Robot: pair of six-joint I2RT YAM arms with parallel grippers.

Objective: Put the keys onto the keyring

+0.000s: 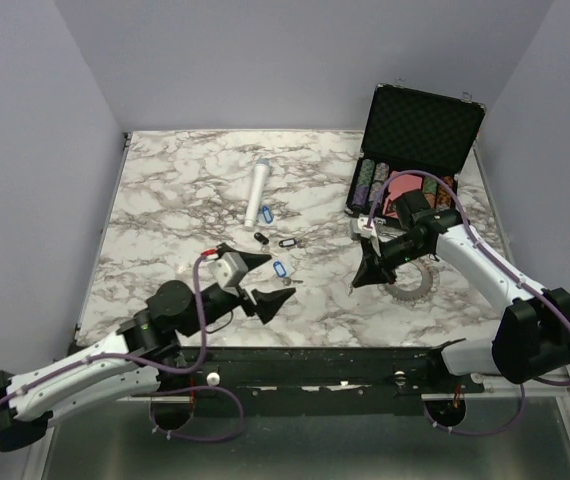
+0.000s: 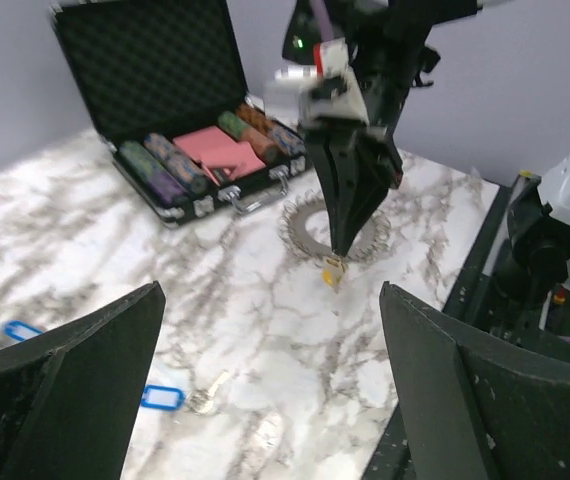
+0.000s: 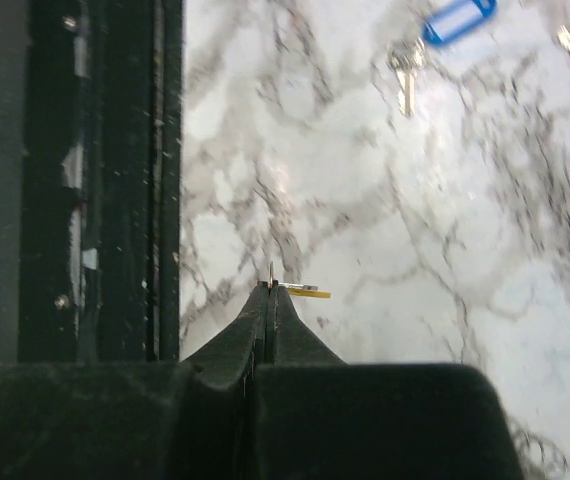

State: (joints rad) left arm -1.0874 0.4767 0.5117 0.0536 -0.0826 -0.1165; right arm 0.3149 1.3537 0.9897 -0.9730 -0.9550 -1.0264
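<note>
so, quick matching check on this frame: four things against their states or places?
Things:
1 left gripper
2 right gripper
3 keyring
4 case

States or places:
A lying flat, just on the near side of the case
B open wide, nothing between the fingers
C lid up, at the far right corner
D shut on the yellow-tagged key

Pairs: 1-B, 2-D, 3-A, 4-C
</note>
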